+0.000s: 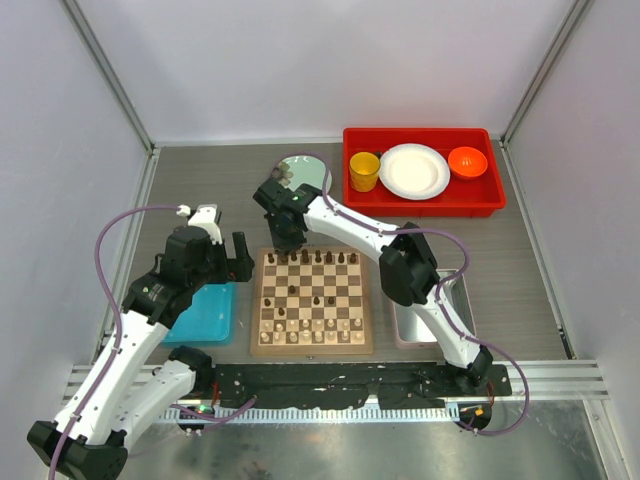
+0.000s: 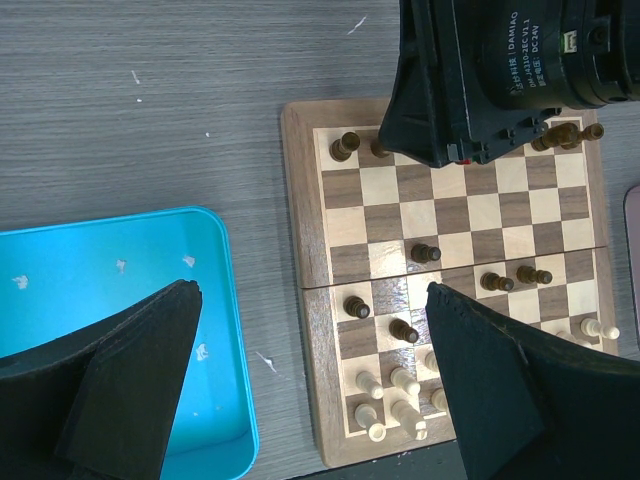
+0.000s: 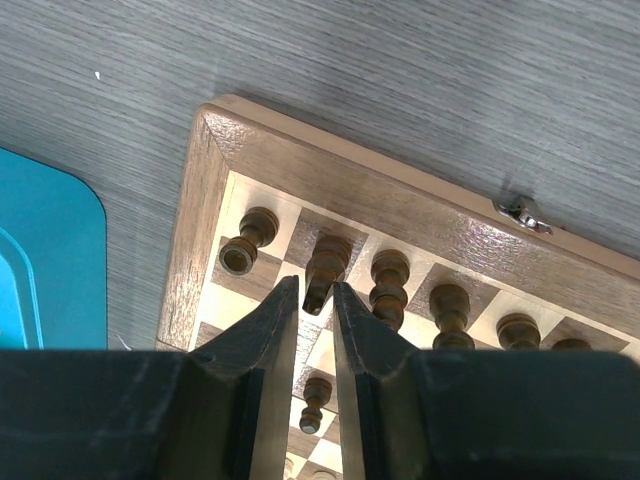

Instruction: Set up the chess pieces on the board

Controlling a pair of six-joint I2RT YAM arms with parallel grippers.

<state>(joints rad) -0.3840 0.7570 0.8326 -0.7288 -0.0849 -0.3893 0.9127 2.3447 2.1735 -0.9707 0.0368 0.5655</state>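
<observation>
Closest to the right wrist lens, the right gripper point(image 3: 315, 296) is clenched narrowly on a dark chess piece point(image 3: 328, 262) in the second square from the left of the board's point(image 3: 213, 190) far row. The top view hides that contact behind the arm's wrist. In the left wrist view, the left gripper point(image 2: 312, 292) is spread wide and holds nothing, one finger over the blue tray point(image 2: 100, 260) just left of the board, the other over its near-right squares. Dark pieces point(image 1: 318, 259) line the far row and pale pieces point(image 1: 310, 330) the near rows. A grey wood-grain table point(image 1: 520, 270) sits between white walls. Beyond the board is a red bin point(image 1: 420, 207) holding a yellow cup point(image 1: 364, 171), white plate point(image 1: 414, 171) and orange bowl point(image 1: 467, 162).
</observation>
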